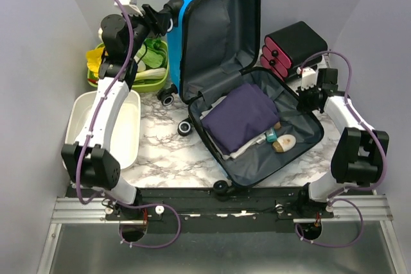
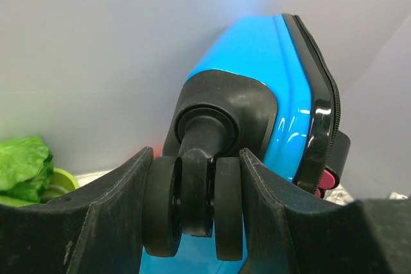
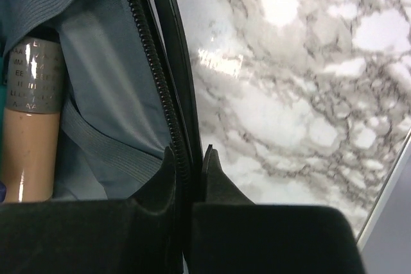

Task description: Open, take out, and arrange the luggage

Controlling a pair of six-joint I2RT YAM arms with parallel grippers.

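The blue luggage [image 1: 192,4] lies open on the marble table, its lid standing upright and its grey-lined lower half [image 1: 302,136] flat. Inside lie a folded purple cloth [image 1: 241,117], a tan bottle [image 1: 284,144] and a small teal item [image 1: 272,135]. My left gripper [image 1: 164,18] is shut on a black double wheel [image 2: 192,206] at the lid's top corner. My right gripper [image 3: 191,158] is shut on the zipper rim [image 3: 160,68] of the lower half at its right side, where the tan bottle also shows in the right wrist view [image 3: 29,133].
A black box with pink drawers [image 1: 292,46] stands behind the luggage at the right. A white tub [image 1: 131,129] sits at the left, with a green basket of lettuce [image 1: 151,62] behind it. Grey walls enclose the table.
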